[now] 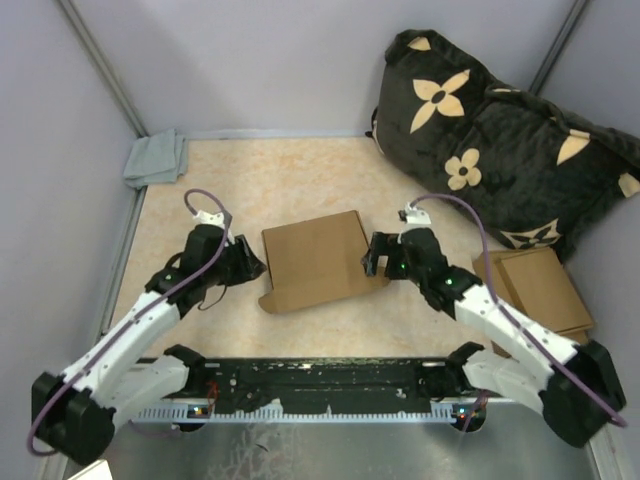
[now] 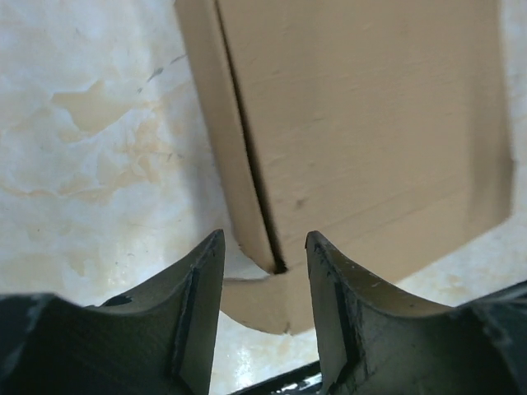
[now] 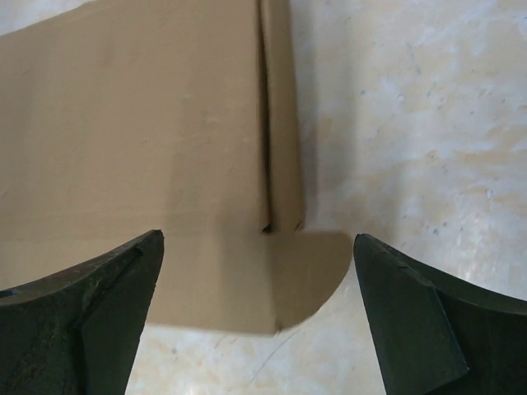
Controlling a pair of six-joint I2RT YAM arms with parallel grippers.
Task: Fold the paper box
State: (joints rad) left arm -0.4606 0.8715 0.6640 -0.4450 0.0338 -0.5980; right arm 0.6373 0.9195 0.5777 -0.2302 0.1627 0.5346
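The paper box [image 1: 315,258] lies flat in the middle of the bench [image 1: 220,190], its brown panels folded over, a rounded tab showing at each near corner; the left fingers [image 1: 250,268] sit just beside its left edge, apart, the box's near-left corner visible in the gap between them, nothing clamped; the right fingers [image 1: 372,260] sit just beside its right edge, spread wide, holding nothing; a pile of flat cardboard sheets [image 1: 535,285] lies by the right arm; 1 dark flowered cushion [image 1: 500,140] fills the far right corner; 1 grey cloth [image 1: 157,158] lies far left.
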